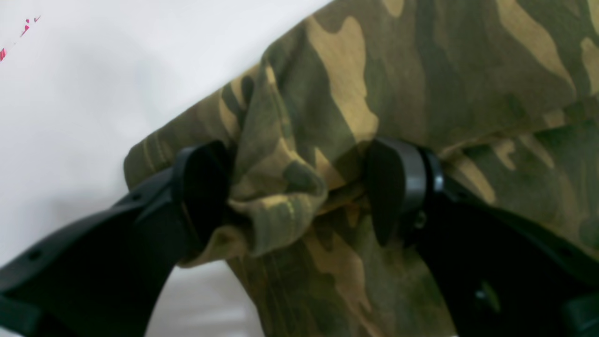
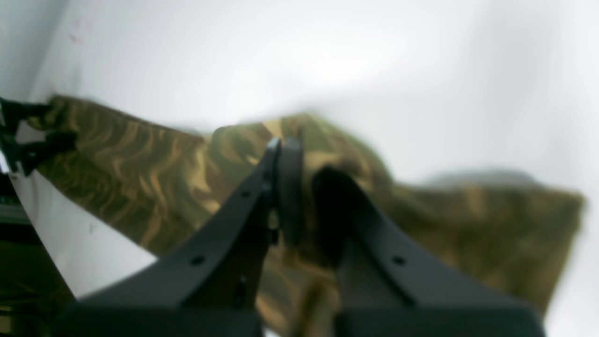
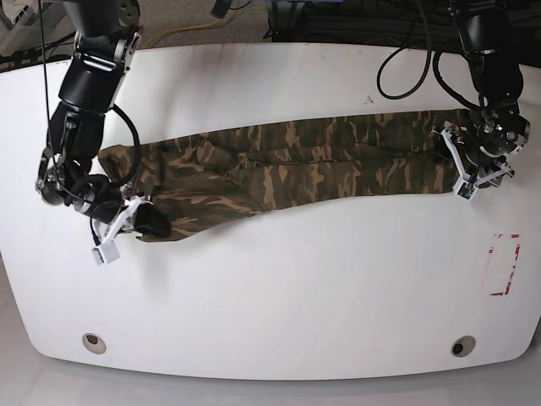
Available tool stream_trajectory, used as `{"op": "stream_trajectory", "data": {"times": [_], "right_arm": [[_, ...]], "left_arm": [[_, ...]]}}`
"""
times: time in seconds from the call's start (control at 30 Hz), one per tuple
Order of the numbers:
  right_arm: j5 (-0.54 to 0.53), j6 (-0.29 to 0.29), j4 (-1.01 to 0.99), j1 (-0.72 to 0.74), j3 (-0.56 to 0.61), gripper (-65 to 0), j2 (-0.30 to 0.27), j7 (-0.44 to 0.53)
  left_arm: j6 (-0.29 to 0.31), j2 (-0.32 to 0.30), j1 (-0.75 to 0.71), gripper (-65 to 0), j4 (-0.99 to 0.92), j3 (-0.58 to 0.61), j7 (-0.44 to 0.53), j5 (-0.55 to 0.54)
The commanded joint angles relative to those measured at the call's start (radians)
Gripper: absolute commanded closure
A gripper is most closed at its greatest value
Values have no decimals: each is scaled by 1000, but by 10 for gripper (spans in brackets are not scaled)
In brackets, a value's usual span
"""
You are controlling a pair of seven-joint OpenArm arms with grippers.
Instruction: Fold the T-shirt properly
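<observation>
The camouflage T-shirt (image 3: 296,165) lies stretched in a long band across the white table (image 3: 296,296). At the band's right end in the base view, my left gripper (image 3: 463,165) has its jaws set wide around a thick bunch of cloth. The left wrist view shows that bunch of the T-shirt (image 1: 421,70) filling the gap of the left gripper (image 1: 299,187). My right gripper (image 3: 144,222) sits on the band's lower left corner. In the blurred right wrist view the right gripper (image 2: 302,164) has its fingers nearly together, with the T-shirt (image 2: 140,178) pinched low between them.
A red outlined rectangle (image 3: 505,264) is marked on the table near its right edge. Two round holes (image 3: 94,342) (image 3: 461,346) sit along the front edge. Black cables (image 3: 406,59) hang at the back right behind the table.
</observation>
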State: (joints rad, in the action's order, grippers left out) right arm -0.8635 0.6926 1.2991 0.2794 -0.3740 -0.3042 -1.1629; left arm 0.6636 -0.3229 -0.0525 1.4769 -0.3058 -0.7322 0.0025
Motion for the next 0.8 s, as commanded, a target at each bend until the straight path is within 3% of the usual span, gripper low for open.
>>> {"op": "stream_trajectory", "data": {"times": [0.0,0.17,0.47,0.7,0.77], "right_arm": [[-53,6,55,10,-24,0,-26,-2],[-63,6,64,-50,-53,0,-62,-7],[-53,6,63,-153,-72,-3,-63,10],[71,6,69,-199,-75,-311,-66,67],[88,6,75,-199,-76,-380,-89,68]], "left_arm": [[0,-12,4,-428,3,-2,-17,18],[2,-15,4,-428,3,-2,-17,18],[2,-17,4,-428,3,-2,-17,18],[2,-15,4,-428,5,-2,-17,18],[2,-14,4,-428,5,-2,-17,18]]}}
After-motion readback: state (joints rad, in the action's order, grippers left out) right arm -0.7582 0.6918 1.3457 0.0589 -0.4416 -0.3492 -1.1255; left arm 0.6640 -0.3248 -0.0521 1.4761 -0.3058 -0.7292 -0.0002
